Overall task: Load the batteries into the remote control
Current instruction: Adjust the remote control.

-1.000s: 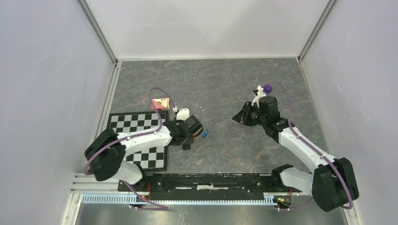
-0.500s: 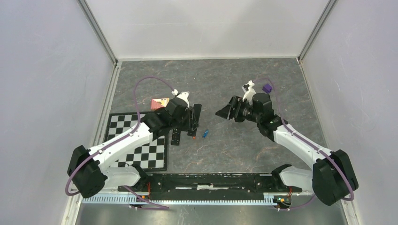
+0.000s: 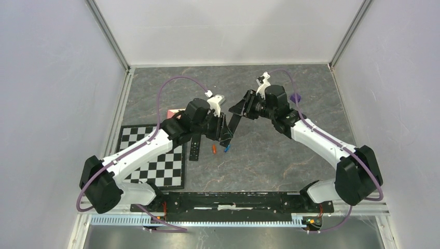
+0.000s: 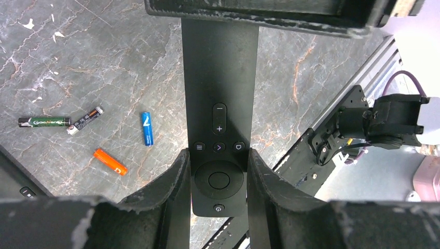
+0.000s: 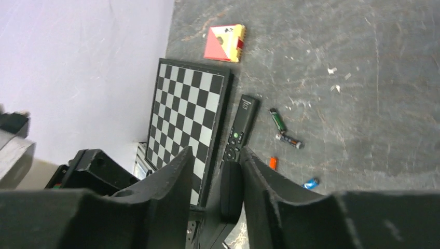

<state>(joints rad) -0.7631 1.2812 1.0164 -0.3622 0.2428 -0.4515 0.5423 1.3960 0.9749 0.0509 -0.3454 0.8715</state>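
Observation:
My left gripper (image 4: 218, 155) is shut on the lower end of the remote control (image 4: 219, 83), held in the air with its buttons facing the wrist camera. From above, the remote (image 3: 232, 122) runs between both grippers. The right gripper (image 5: 218, 153) stands open around the remote's other end (image 5: 231, 192), which rests against one finger with a gap to the other. The batteries lie on the table below: one orange (image 4: 110, 161) and one blue (image 4: 147, 128), close together (image 3: 214, 149) (image 3: 226, 149).
A second black remote (image 3: 194, 147) lies buttons-up beside the chessboard (image 3: 155, 155). Two dark batteries (image 4: 44, 122) (image 4: 84, 120) lie behind the coloured ones. A red and yellow box (image 5: 224, 43) sits behind the board, and a small purple piece (image 3: 296, 97) at the back right.
The left arm has lifted the remote and carried it back toward the middle. The right arm has swung left, and its jaws now straddle the remote's free end.

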